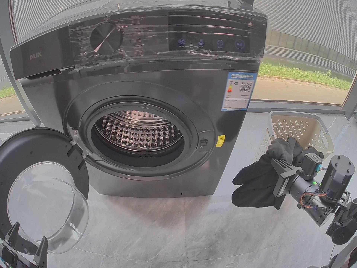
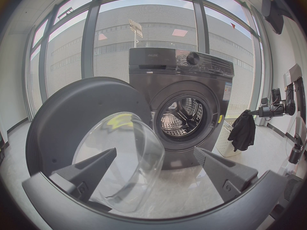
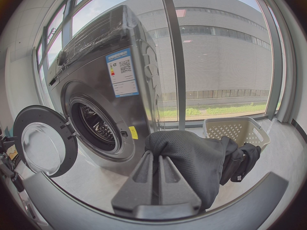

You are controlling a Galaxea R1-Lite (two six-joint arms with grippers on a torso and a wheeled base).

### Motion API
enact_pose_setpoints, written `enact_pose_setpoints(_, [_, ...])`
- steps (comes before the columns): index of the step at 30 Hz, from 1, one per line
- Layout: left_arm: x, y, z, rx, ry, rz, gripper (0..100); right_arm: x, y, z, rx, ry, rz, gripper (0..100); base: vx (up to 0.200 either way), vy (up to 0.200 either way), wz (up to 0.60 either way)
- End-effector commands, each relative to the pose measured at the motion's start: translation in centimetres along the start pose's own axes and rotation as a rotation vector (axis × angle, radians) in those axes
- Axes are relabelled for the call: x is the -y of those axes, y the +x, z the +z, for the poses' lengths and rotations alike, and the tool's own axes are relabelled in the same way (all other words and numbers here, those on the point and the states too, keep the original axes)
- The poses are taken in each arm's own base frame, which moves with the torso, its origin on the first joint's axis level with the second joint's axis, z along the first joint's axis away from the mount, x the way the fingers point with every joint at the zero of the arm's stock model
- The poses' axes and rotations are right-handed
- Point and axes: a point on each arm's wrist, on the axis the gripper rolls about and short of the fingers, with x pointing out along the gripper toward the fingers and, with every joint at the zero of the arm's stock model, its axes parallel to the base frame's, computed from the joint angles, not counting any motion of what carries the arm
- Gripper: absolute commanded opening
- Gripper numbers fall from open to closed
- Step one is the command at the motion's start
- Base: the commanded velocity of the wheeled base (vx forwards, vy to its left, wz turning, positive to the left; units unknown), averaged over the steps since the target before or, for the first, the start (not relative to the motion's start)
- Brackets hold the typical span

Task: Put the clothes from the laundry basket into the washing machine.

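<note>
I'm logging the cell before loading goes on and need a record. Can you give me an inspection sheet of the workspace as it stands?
Surface: pale glossy floor.
Job's things: washing machine with its door swung open to the robot's left; no clothes seen in the drum. The black garment hangs above the floor in front of the laundry basket, which stands to the right of the machine.
Clutter: nothing seen.
Grippers: right gripper shut on the black garment; left gripper open, low by the door.
Cables: short wires at the right wrist.
Surroundings: large windows; building and grass outside.
</note>
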Motion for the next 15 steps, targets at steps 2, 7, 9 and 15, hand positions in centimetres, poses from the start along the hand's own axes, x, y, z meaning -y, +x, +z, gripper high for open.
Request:
enact_pose_setpoints(2, [-0.01, -0.03, -0.44, 0.003, 0.001, 0.0, 100, -0.01, 0.01, -0.03, -0.001, 0.0, 0.0, 0, 0.0, 0.0, 0.0])
enact_pose_setpoints(7, [-0.01, -0.03, -0.44, 0.003, 0.001, 0.0, 100, 0.0, -0.01, 0.0, 0.0, 0.0, 0.0, 0, -0.12, 0.0, 0.0])
enact_pose_setpoints(9, [-0.01, -0.03, -0.44, 0.003, 0.001, 0.0, 100, 0.0, -0.01, 0.0, 0.0, 0.0, 0.0, 0, -0.2, 0.0, 0.0])
enact_pose_setpoints(15, [-0.01, -0.03, -0.44, 0.003, -0.001, 0.0, 100, -0.01, 0.01, -0.03, -0.001, 0.0, 0.0, 0, -0.033, 0.0, 0.0])
